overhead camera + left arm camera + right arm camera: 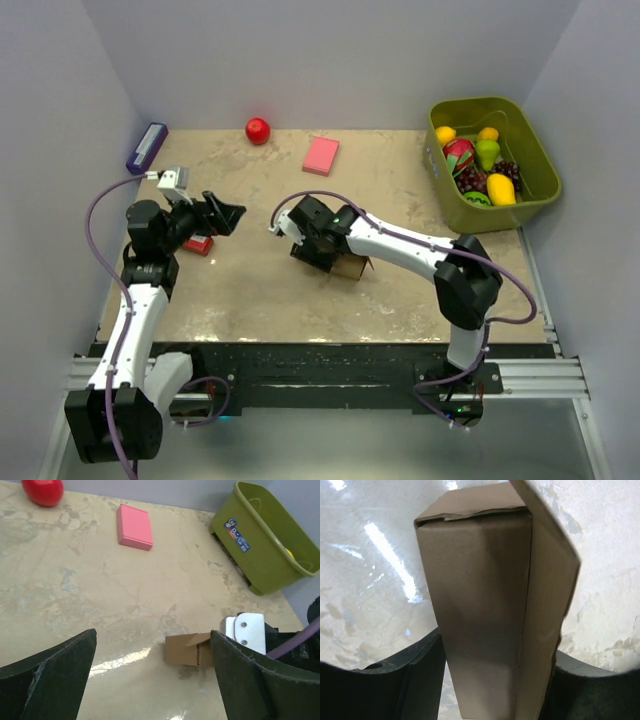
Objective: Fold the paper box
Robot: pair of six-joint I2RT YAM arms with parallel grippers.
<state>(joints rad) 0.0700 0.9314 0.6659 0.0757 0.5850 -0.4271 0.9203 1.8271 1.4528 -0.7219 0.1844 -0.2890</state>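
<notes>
The paper box (pixel 350 266) is a small brown cardboard box lying near the middle of the table. In the right wrist view it (pixel 480 580) fills the space between the jaws, with one side flap standing loose along its right edge. My right gripper (pixel 312 248) (pixel 496 642) is shut on it, one finger on each long side. My left gripper (pixel 232 213) (pixel 152 632) is open wide and empty, held above the table to the left of the box. It looks toward the box (pixel 182 650), whose end flap is slightly lifted.
A green bin (pixel 440 170) (pixel 260 555) with toy fruit stands at the back right. A pink flat block (pixel 321 155) (pixel 134 526) and a red ball (pixel 258 130) (pixel 43 491) lie at the back. A purple item (pixel 147 147) lies far left; a small red item (pixel 198 244) lies under the left arm.
</notes>
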